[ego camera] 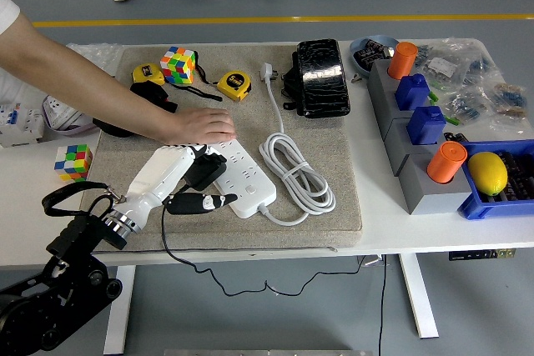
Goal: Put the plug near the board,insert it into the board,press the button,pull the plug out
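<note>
I hold the black plug adapter point(204, 174) in my left hand point(179, 177) just off the white power strip point(238, 177), which a person's hand point(200, 127) steadies, so I'd draw back straight, not twisting.
</note>
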Controlling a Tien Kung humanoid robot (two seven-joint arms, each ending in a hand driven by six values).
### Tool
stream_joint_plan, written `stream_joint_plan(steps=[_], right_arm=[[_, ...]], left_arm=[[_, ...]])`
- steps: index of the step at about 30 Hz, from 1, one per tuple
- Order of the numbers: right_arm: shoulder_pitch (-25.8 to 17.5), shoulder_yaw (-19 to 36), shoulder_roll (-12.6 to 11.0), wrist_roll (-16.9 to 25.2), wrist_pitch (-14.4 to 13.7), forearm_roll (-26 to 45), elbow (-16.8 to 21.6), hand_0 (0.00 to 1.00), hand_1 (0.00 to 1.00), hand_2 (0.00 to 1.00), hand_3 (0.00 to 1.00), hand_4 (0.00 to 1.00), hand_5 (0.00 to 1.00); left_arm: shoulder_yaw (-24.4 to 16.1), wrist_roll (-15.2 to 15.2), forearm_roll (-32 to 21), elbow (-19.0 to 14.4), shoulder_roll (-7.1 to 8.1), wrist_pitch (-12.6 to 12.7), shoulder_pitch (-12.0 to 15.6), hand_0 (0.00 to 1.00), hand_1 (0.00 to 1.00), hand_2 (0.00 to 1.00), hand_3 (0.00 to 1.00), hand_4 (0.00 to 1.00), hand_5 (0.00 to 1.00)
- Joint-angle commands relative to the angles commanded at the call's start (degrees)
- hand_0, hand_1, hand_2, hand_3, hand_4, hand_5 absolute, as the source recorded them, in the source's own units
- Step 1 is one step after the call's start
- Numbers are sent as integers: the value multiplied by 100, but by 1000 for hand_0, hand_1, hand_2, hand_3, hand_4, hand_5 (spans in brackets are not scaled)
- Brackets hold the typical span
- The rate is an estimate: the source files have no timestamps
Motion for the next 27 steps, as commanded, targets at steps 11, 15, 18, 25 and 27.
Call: stream_joint_plan(steps=[11, 15, 18, 25, 27], right_arm=[[-4, -51, 1, -1, 5, 24, -6, 489, 536, 531, 504, 810, 340], [-5, -48, 1, -2, 7, 17, -2, 488, 535, 531, 504, 810, 339], [-2, -27, 0, -1, 7, 1, 4, 490, 535, 531, 504, 809, 338], [-14, 45, 10, -1, 6, -44, 21, 489, 535, 531, 504, 810, 338], [-15, 61, 11, 0, 6, -60, 27, 489, 535, 531, 504, 810, 338]], left_arm=[[65, 1, -55, 145, -153, -36, -200, 483, 608, 622, 622, 970, 591], [111, 23, -95, 248, -213, -65, -267, 483, 608, 621, 619, 970, 591], [119, 45, -119, 264, -228, -95, -288, 483, 608, 618, 619, 971, 593], [24, 68, -228, -53, -187, -198, -295, 479, 609, 619, 619, 969, 589], [2, 111, -322, -246, -143, -282, -276, 479, 609, 619, 619, 969, 589]])
